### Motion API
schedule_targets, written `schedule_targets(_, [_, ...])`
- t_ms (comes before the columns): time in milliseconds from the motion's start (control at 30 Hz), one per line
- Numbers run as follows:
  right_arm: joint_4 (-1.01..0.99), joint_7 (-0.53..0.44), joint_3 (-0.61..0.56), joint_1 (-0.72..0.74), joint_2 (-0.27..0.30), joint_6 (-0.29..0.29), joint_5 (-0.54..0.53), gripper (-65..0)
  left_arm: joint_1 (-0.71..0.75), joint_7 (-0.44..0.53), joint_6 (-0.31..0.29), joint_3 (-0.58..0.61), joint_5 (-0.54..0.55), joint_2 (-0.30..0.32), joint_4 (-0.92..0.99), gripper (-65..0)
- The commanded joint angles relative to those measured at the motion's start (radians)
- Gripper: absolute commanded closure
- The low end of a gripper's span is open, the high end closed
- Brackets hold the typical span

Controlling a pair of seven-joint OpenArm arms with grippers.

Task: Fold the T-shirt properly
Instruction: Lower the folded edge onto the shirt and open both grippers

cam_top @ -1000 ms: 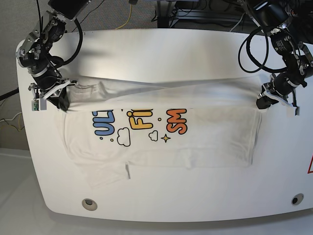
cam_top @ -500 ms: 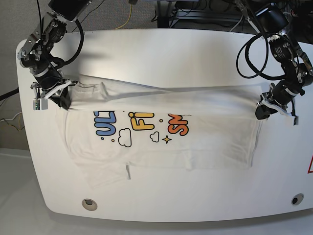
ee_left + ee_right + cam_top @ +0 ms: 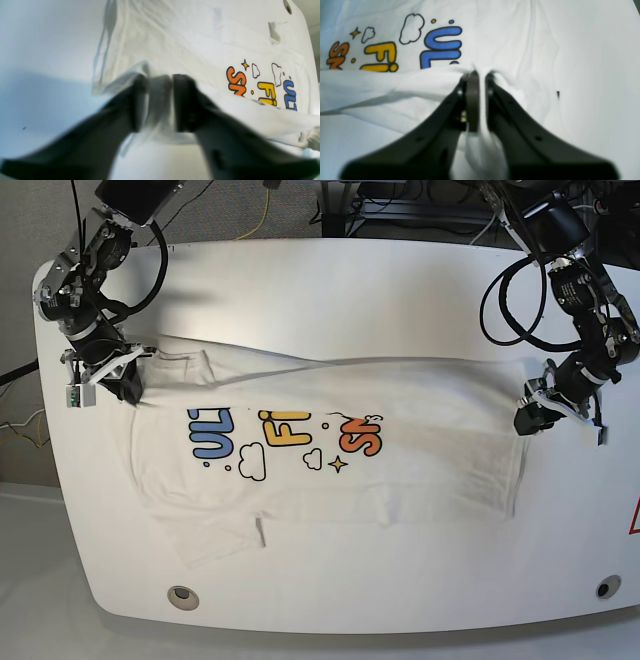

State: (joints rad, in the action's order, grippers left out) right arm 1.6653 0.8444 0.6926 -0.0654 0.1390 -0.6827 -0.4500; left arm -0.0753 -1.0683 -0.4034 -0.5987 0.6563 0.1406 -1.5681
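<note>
My left arm has moved its end of the folded edge of the T-shirt (image 3: pixel 330 440) away from me since a second ago, and my left pincer (image 3: pixel 156 102) has started to spread.

Farthest from me, the T-shirt's far edge and one short sleeve lie flat on the white worktop (image 3: pixel 400 290). The T-shirt sits in the middle of the worktop, spread sideways. Closer to me is the fold line, running across just in front of the letters.

My left pincer is at the T-shirt's near corner on the hem side. Its tips stand a little apart with cloth between them, and it is letting go. My right pincer (image 3: pixel 480 77) is at the other near corner, beside the blue letters, squeezed together on a bunch of cloth.

I think the step now is to lay this fold down flat. To do it well, I should let both corners go low and evenly so the edge stays straight.

Behind the T-shirt the worktop is bare. Black cables (image 3: pixel 510 290) hang by my left arm, well apart from the cloth.
</note>
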Motion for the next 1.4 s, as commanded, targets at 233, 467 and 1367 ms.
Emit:
schedule_targets(233, [0.016, -0.023, -0.006, 0.011, 0.026, -0.002, -0.020, -40.3, -0.008, 0.073, -0.004, -0.005, 0.020, 0.015, -0.015, -62.1])
schedule_targets(467, [0.014, -0.023, -0.006, 0.012, 0.032, -0.002, -0.020, -37.0, -0.007, 0.098, -0.004, -0.007, 0.020, 0.043, -0.015, -64.7])
schedule_targets(1367, [0.063, -0.024, -0.009, 0.032, 0.050, -0.009, -0.022, -36.5, -0.019, 0.102, -0.002, 0.026, 0.020, 0.063, -0.019, -64.7])
